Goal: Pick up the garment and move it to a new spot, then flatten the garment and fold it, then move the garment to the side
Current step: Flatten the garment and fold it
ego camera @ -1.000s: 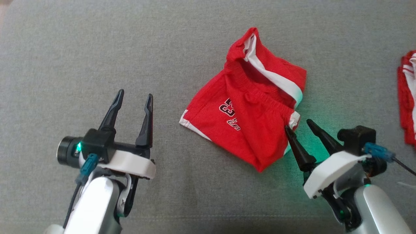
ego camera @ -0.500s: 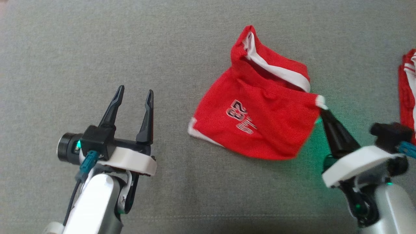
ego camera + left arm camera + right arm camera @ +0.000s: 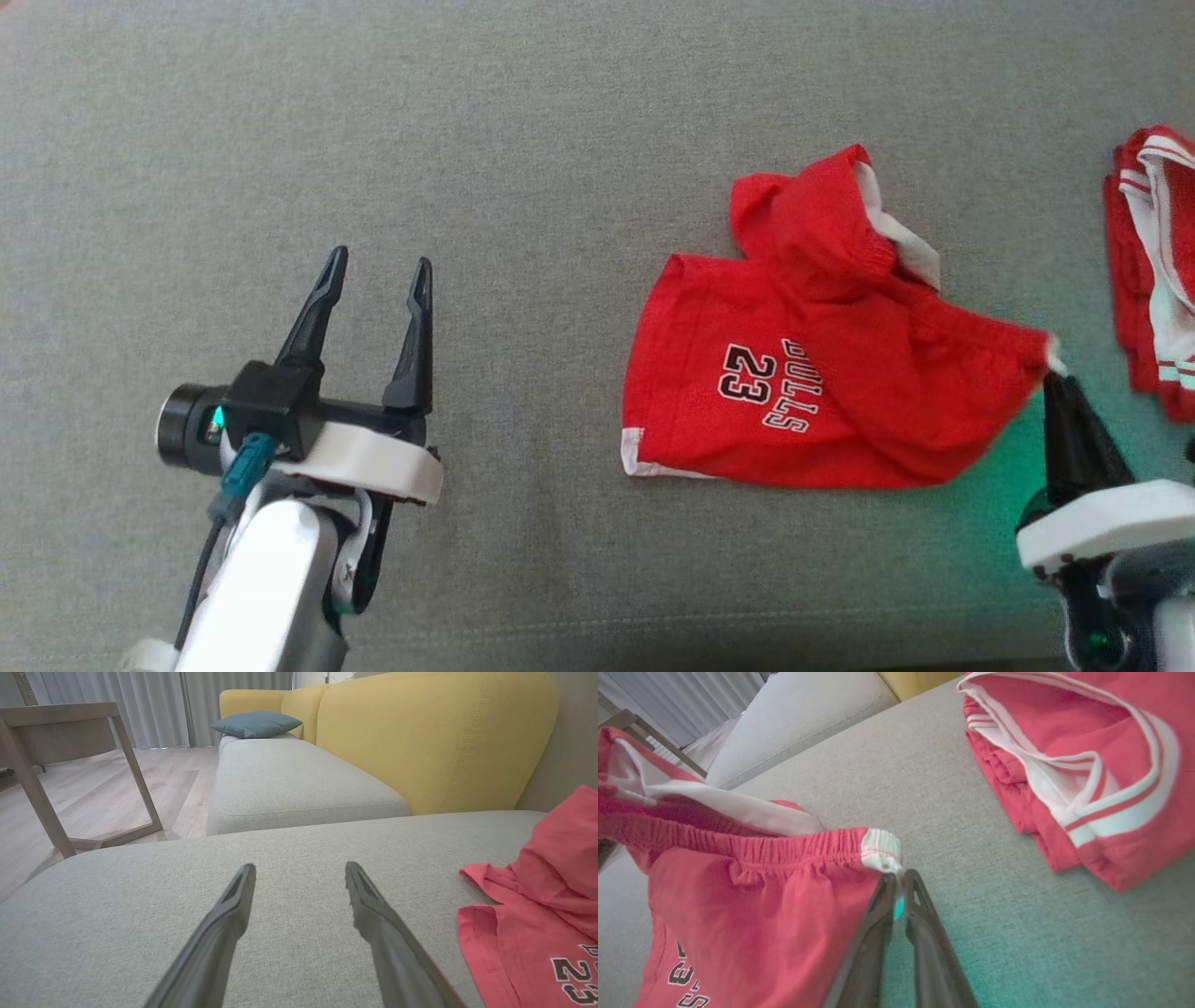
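The garment [image 3: 822,392] is a pair of red shorts with white trim and "BULLS 23" printed on it, lying crumpled on the grey cushion right of centre. My right gripper [image 3: 1057,373] is shut on the white-edged corner of its elastic waistband [image 3: 878,851], lifting that corner. In the right wrist view the garment [image 3: 752,896] hangs from the right gripper [image 3: 899,875]. My left gripper [image 3: 378,266] stands open over bare cushion, well left of the shorts. The left wrist view has the left gripper [image 3: 299,870] empty and the garment [image 3: 537,914] at its right edge.
A second red garment with white stripes [image 3: 1153,271] lies folded at the right edge, close to my right gripper, also seen as a red folded pile [image 3: 1083,770]. Beyond the grey cushion [image 3: 467,140] are a yellow sofa back [image 3: 430,732], a blue pillow [image 3: 256,722] and a wooden side table [image 3: 60,718].
My right gripper closed on the waistband corner and dragged the shorts rightward, turning them so the print now reads sideways. The left arm stayed in place, open.
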Controlling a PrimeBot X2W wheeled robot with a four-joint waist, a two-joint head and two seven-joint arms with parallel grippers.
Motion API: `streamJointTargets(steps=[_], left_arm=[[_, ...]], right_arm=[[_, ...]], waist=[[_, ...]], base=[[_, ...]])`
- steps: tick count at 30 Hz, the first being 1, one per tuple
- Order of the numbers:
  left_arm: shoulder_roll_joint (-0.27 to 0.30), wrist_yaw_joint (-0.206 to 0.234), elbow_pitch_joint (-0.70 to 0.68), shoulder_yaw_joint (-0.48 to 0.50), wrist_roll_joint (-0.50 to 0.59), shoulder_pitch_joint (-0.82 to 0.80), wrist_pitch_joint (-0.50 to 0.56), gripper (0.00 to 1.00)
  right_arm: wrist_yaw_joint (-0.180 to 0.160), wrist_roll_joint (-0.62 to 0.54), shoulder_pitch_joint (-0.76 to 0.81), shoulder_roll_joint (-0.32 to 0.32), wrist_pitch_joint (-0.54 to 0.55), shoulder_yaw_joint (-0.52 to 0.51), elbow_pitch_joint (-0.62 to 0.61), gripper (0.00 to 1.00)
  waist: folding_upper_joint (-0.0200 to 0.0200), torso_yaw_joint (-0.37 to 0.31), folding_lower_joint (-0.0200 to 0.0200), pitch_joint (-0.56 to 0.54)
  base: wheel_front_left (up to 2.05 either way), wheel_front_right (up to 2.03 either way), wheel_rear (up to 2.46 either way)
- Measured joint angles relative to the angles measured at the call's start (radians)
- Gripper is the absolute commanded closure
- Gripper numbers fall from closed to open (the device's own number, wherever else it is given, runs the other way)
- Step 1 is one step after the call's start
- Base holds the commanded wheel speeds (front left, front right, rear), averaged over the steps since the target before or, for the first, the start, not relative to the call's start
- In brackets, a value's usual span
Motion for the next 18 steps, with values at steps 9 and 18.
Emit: streamJointTargets(steps=[9, 18], left_arm=[[-0.001, 0.001, -0.001, 0.008, 0.0, 0.021, 0.0, 0.0], [-0.001, 0.016, -0.012, 0.015, 0.0, 0.07, 0.0, 0.0]], right_arm=[[0.0, -0.129, 0.001, -0.003, -0.127, 0.006, -0.092, 0.0], [0.0, -0.232, 0.001, -0.068, -0.185, 0.158, -0.234, 0.0]], waist=[[0.0, -0.003, 0.0, -0.027], [0.0, -0.002, 0.0, -0.072]], base=[[0.0, 0.0, 0.0], [0.0, 0.0, 0.0]])
